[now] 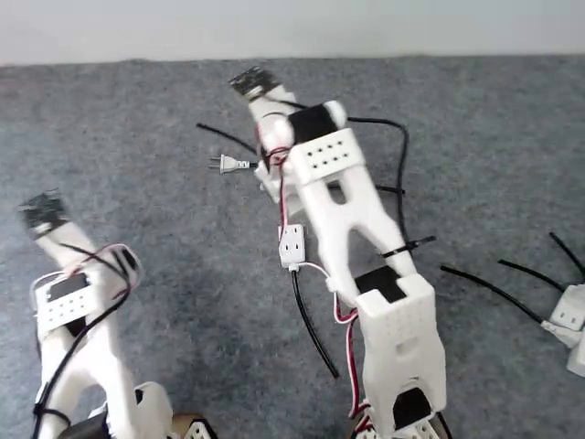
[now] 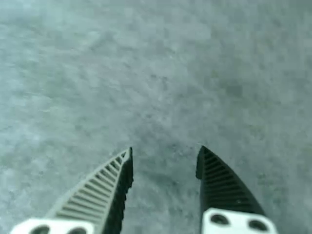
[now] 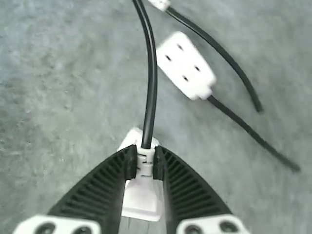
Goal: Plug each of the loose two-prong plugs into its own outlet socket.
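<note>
White plug (image 3: 141, 197) is clamped in the right gripper (image 3: 145, 157), fingers shut tight on its body. Its black cord (image 3: 150, 73) runs straight out away from the gripper. A white outlet block (image 3: 186, 66) lies flat on the grey surface just beyond the plug, beside the cord, slots facing up. Plug and block are apart. The block's own black cord trails off from it. Another white cord end (image 3: 159, 4) sits farther out past the block, cut off by the frame.

High view: a loose plug (image 1: 230, 165), prongs pointing left, lies far-centre on the surface (image 1: 137, 137), just left of the far end of the right arm (image 1: 338, 201). Cannot tell if it is the held one. A small outlet (image 1: 291, 245) lies just left of that arm's middle, with a black lead (image 1: 311, 329) running toward the near edge. An edge outlet (image 1: 571, 315) sits at the far right, well apart, with black cords near it.

Left gripper (image 2: 165, 151) is part open, holding nothing, over the grey surface. Left arm (image 1: 69, 306) is near-left, well apart from the plugs and outlets.
</note>
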Robot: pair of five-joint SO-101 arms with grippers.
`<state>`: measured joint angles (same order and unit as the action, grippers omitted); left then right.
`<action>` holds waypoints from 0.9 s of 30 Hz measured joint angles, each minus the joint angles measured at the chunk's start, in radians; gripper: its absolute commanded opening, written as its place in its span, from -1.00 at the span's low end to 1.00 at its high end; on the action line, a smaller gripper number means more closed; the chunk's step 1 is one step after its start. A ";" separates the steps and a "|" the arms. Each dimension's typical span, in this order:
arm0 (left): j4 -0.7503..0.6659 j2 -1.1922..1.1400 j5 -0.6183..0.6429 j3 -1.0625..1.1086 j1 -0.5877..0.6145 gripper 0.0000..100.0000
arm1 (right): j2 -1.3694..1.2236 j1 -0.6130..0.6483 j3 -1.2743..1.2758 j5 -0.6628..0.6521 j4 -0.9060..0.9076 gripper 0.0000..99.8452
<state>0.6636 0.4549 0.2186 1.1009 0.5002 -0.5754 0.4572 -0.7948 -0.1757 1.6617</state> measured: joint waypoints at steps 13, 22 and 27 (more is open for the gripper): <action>0.000 0.000 -0.066 0.009 -0.066 -0.60 | 0.133 -0.002 0.057 0.109 0.091 -0.98; 0.000 0.000 -0.074 0.023 -0.091 -0.60 | 0.468 0.000 0.399 0.152 0.044 -0.98; 0.089 0.000 -0.230 0.023 -0.163 -0.60 | 0.686 0.055 0.744 0.146 -0.176 -0.98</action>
<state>0.7526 0.4549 -0.0115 1.1239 0.3376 0.1105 0.5125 -0.0506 -0.0299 1.4853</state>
